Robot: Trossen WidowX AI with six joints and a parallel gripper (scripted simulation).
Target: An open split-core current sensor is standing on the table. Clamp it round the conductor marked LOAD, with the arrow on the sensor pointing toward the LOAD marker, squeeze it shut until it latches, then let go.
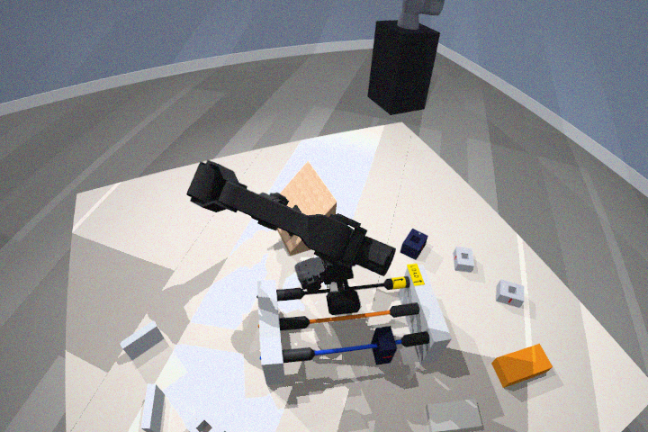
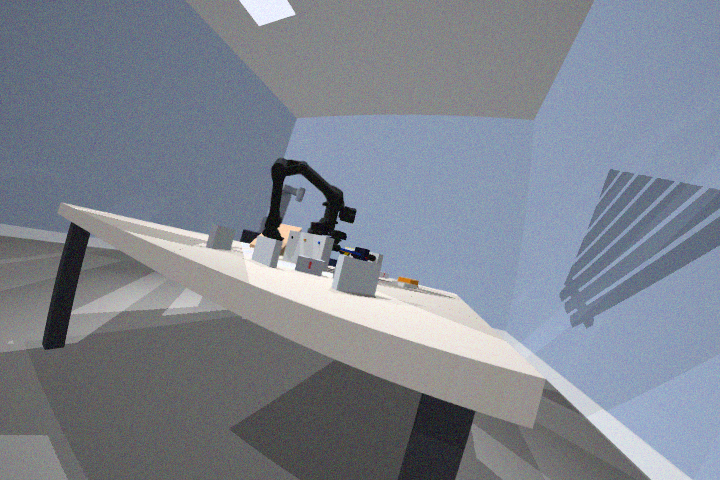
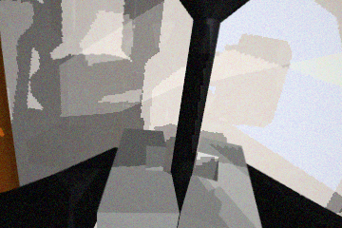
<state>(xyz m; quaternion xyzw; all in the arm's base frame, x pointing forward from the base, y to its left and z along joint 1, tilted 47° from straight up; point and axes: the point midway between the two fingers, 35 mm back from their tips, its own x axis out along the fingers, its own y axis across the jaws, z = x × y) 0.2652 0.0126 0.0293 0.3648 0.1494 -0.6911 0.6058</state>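
Because the black conductor marked LOAD runs down into the cleft between the two grey halves of the split-core sensor, the sensor appears to sit astride it, raised above the tabletop. The hand is fairly wide, with its fingers on the outer flanks and the sensor held between them. I judge the body to be light, hard plastic, with a hinge that yields under a firm, even squeeze; its smooth faces could slip, and its latch seems the most delicate part. The best hold is on the two opposing outer flanks, pressed straight together, clear of the conductor. In the wrist view, a wedge of black conductor narrows between the halves; whether they have latched, I cannot tell. The opening for the conductor seems to run roughly along its length, with the halves to either side, but I cannot make out the body's long axis. No arrow shows on its visible faces, so its direction toward the yellow LOAD marker cannot be confirmed. The orange conductor runs beside it, apart from the sensor.
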